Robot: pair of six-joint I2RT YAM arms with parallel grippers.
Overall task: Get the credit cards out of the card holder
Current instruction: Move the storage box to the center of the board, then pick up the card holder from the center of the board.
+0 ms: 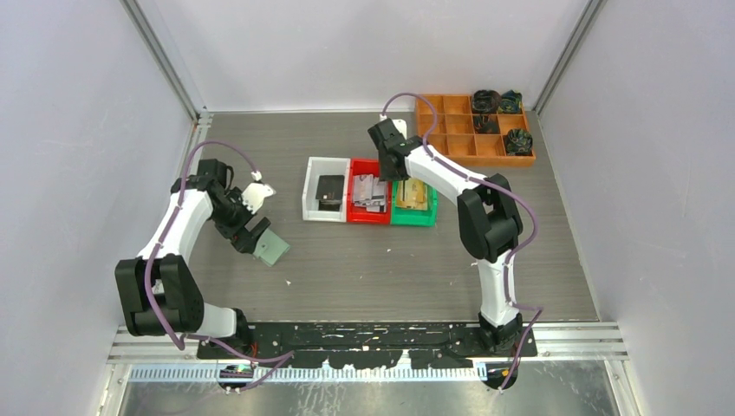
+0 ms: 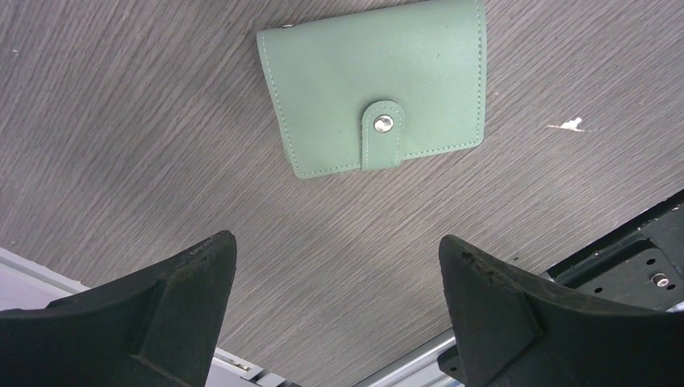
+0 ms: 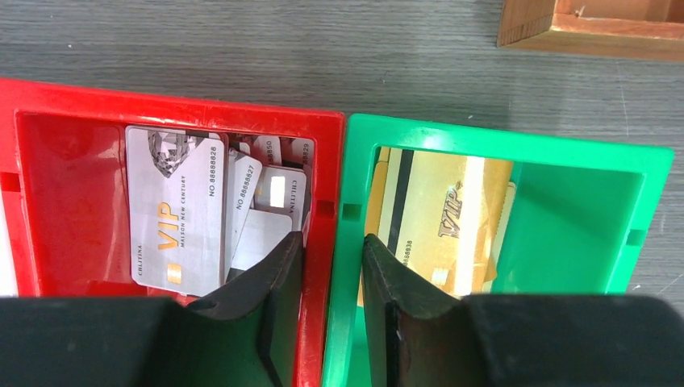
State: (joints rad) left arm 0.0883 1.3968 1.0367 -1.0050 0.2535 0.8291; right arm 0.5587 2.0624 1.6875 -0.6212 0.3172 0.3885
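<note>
The mint-green card holder [image 1: 271, 250] [image 2: 375, 85] lies flat on the table, folded with its snap tab fastened. My left gripper [image 1: 256, 236] [image 2: 335, 246] hovers just beside it, open, with only bare table between its fingers. Credit cards lie in three bins: black ones [image 1: 329, 191] in the white bin, silvery ones [image 3: 173, 210] in the red bin, gold ones [image 3: 440, 214] in the green bin. My right gripper [image 1: 395, 176] [image 3: 332, 242] straddles the adjoining walls of the red bin [image 3: 161, 101] and green bin [image 3: 516, 137], one finger inside each, pinching the two walls.
The white bin [image 1: 309, 186], red bin and green bin stand side by side mid-table. An orange compartment tray [image 1: 455, 143] with dark bundles [image 1: 490, 102] sits at the back right. White enclosure walls surround the table; a black rail runs along the near edge.
</note>
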